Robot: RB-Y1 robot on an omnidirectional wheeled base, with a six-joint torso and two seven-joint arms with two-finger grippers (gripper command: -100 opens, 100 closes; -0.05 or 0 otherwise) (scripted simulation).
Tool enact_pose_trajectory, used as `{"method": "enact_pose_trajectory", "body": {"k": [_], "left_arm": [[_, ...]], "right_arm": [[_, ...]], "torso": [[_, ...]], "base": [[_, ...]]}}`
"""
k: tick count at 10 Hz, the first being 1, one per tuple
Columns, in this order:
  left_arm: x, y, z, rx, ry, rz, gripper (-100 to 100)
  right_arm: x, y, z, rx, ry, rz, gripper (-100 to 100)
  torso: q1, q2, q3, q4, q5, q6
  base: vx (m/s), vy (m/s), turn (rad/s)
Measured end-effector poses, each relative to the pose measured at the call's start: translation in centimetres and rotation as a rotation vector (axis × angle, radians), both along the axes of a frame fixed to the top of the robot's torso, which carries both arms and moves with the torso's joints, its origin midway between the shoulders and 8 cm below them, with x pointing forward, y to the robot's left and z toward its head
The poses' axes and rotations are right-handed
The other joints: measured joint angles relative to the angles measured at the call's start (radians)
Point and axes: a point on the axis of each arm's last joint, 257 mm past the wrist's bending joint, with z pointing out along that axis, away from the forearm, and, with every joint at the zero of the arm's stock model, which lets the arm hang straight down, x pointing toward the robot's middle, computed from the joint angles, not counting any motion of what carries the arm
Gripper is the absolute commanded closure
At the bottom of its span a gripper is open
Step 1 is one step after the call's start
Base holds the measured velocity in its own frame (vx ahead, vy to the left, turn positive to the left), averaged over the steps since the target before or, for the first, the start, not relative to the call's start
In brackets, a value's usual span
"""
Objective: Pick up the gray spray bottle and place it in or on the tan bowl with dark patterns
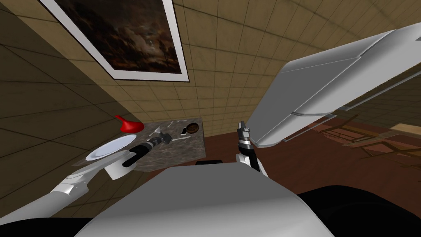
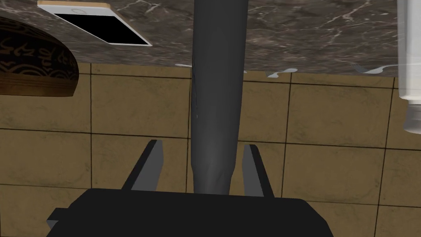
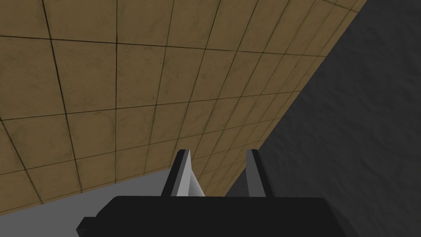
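Note:
The grey spray bottle [image 2: 216, 82] is a tall dark grey shape standing between the fingers of my left gripper [image 2: 202, 142]. The fingers are open, with a narrow gap on one side of the bottle and a wider gap on the other. In the head view this gripper [image 1: 168, 136] reaches over the marble table [image 1: 185, 150]. The bowl [image 2: 37, 61] is dark brown with tan patterns. It sits on the table beside the bottle, near the far edge [image 1: 192, 127]. My right gripper [image 1: 242, 125] is raised off the table's right side, open and holding nothing [image 3: 217, 150].
A white-edged phone [image 2: 98, 24] lies between bottle and bowl. A white cylinder [image 2: 409, 82] stands on the bottle's other side. A white plate [image 1: 110, 147] and a red object [image 1: 129, 124] are at the table's left. A large light grey panel [image 1: 329, 82] juts in on the right.

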Motion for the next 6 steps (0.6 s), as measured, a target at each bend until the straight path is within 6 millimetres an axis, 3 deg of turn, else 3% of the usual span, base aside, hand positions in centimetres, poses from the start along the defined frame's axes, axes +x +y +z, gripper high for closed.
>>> {"method": "enact_pose_trajectory", "body": {"k": [3, 4, 5, 6], "left_arm": [[0.01, 0.01, 0.02, 0.000, 0.000, 0.000, 100], [0.01, 0.01, 0.02, 0.000, 0.000, 0.000, 0], [0.01, 0.01, 0.02, 0.000, 0.000, 0.000, 100], [0.01, 0.00, 0.02, 0.000, 0.000, 0.000, 0]], "right_arm": [[0.00, 0.00, 0.00, 0.000, 0.000, 0.000, 0], [0.00, 0.00, 0.00, 0.000, 0.000, 0.000, 0], [0.00, 0.00, 0.00, 0.000, 0.000, 0.000, 0], [0.00, 0.00, 0.00, 0.000, 0.000, 0.000, 0]], "torso": [[0.000, 0.000, 0.000, 0.000, 0.000, 0.000], [0.000, 0.000, 0.000, 0.000, 0.000, 0.000], [0.000, 0.001, 0.000, 0.000, 0.000, 0.000], [0.000, 0.000, 0.000, 0.000, 0.000, 0.000]], "base": [[0.000, 0.000, 0.000], [0.000, 0.000, 0.000], [0.000, 0.000, 0.000], [0.000, 0.000, 0.000]]}}
